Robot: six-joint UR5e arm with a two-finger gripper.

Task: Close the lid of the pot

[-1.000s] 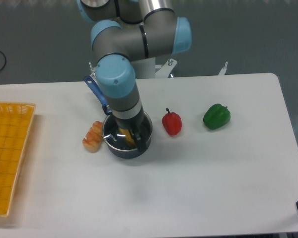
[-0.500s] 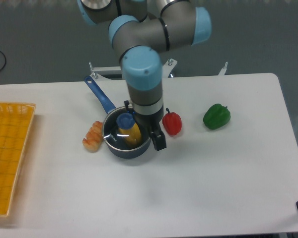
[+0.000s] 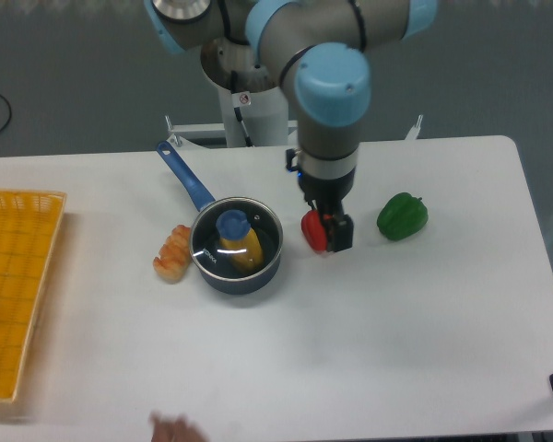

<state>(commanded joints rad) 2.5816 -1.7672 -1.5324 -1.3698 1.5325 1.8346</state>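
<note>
Glass lid (image 3: 236, 241): rigid, breakable, slick; sits on pot (image 3: 242, 274); grip its blue knob (image 3: 232, 224).
My end effector (image 3: 333, 233): holds nothing; fingers' spread unclear.

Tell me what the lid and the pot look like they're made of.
The lid: clear glass, seemingly, since the yellow contents show through it, with a blue, probably plastic knob. The pot: dark navy, likely coated metal, with a blue handle of unclear material.
</note>
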